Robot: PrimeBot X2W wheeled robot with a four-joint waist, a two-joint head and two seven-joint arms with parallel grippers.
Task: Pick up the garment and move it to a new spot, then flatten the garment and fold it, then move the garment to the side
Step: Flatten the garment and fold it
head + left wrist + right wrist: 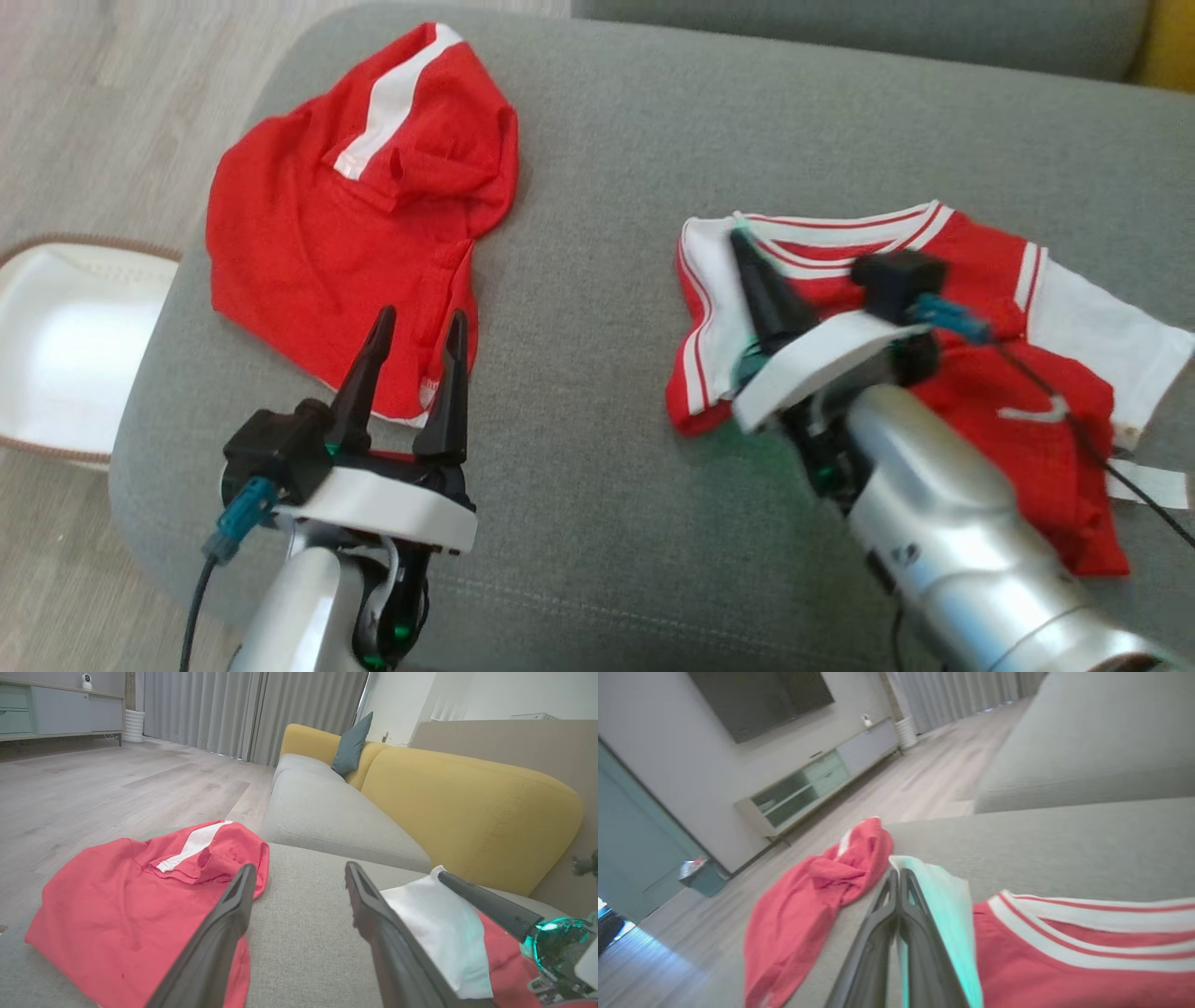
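- On the right half of the grey sofa cushion (597,280) lies the red-and-white jersey (1036,383), rumpled, collar facing away from the robot.
- It looks light, soft and limp, so a pinch at a sleeve or shoulder seam should hold best.
- The right hand (742,241) has its fingers pressed together at the white sleeve (943,896); whether cloth is caught cannot be told.
- The left hand (420,322) is spread apart over the edge of a red garment with a white stripe (327,261).
- The right wrist view shows the fingers meeting, which the blurred head view leaves unclear.
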